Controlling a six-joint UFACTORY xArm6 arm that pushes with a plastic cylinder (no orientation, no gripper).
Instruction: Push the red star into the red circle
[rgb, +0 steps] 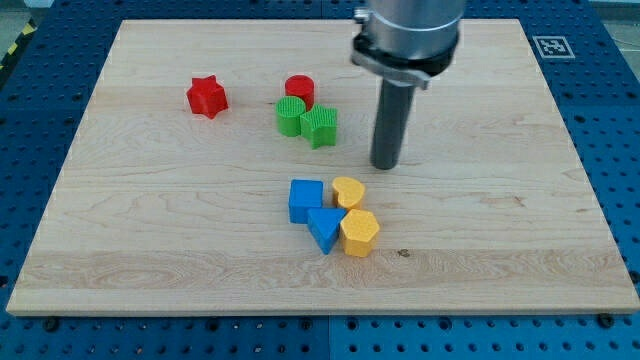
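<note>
**Red star stood apart from the red circle, my tip well off to the view's right**

The red circle (299, 89) served as the landmark on the wooden desk (150, 230). The red star (207, 96) lay to its left in the view, at about the same height, with bare wood between the two – nothing stood in that gap. Just below the red circle, and seeming to touch it, sat a green circle (290, 116), and beside that, on the view's right, a green star (320, 127) pressed against it. These two green blocks crowded the red circle's lower side but not its left side, which faced the red star.

My tip (386, 165) rested on the desk down and to the right of the red circle, beyond the green star and clear of every block. There was no hand on this arm – only the dark rod, so no open or closed state applied.

Further below the red circle, a second cluster lay together: a blue square (305, 199), a blue triangle (324, 229), a yellow heart (348, 191) and a yellow hexagon (359, 232), packed close and apparently touching.

No container was on the desk. The red star was compact, with no clear long axis; one point seemed to aim toward the view's top.
</note>
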